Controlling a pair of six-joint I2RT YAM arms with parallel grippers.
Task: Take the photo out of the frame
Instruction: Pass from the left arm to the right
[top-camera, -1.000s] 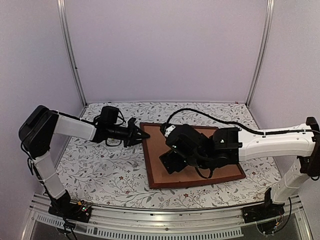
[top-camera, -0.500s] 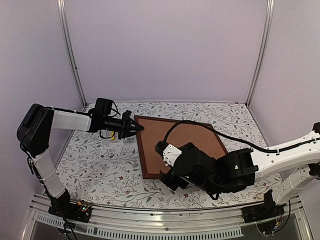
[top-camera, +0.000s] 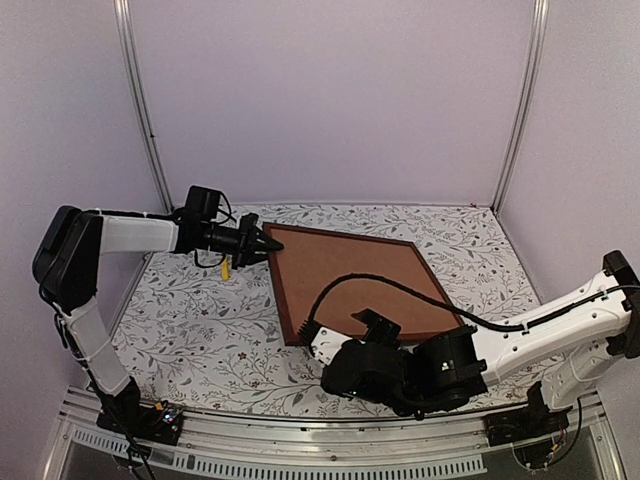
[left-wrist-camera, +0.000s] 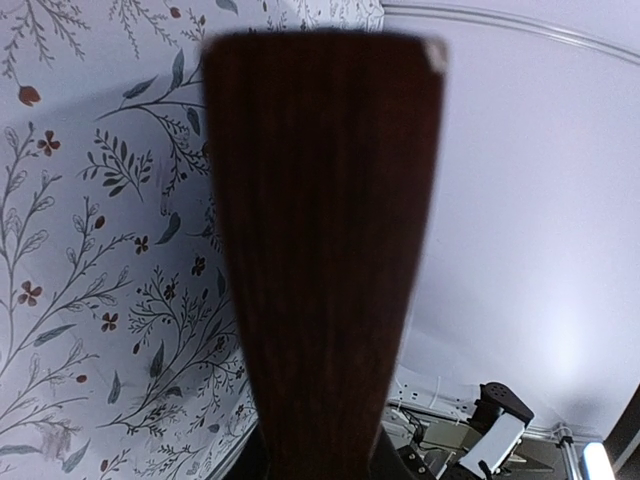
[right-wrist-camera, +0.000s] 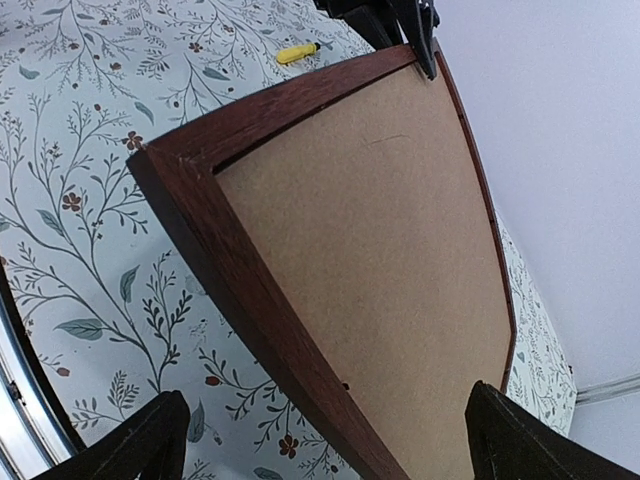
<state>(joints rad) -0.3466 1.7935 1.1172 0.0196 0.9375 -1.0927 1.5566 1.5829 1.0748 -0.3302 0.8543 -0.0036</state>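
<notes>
The frame of dark reddish-brown wood lies back side up, with the plain brown backing board filling it. The photo is hidden beneath the board. My left gripper is shut on the frame's far-left corner and holds it slightly raised. In the left wrist view the wood fills the middle and runs out from my left gripper. My right gripper is open by the frame's near edge. In the right wrist view the right gripper has its fingers spread wide, with the frame rail and board ahead of them.
A small yellow object lies on the floral tablecloth just left of the frame, also in the right wrist view. A black cable from the right arm arcs over the board. Metal posts stand at the back corners.
The left gripper has drawn the frame's corner back and to the left, turning the frame. The right arm has pulled off the board toward the near edge.
</notes>
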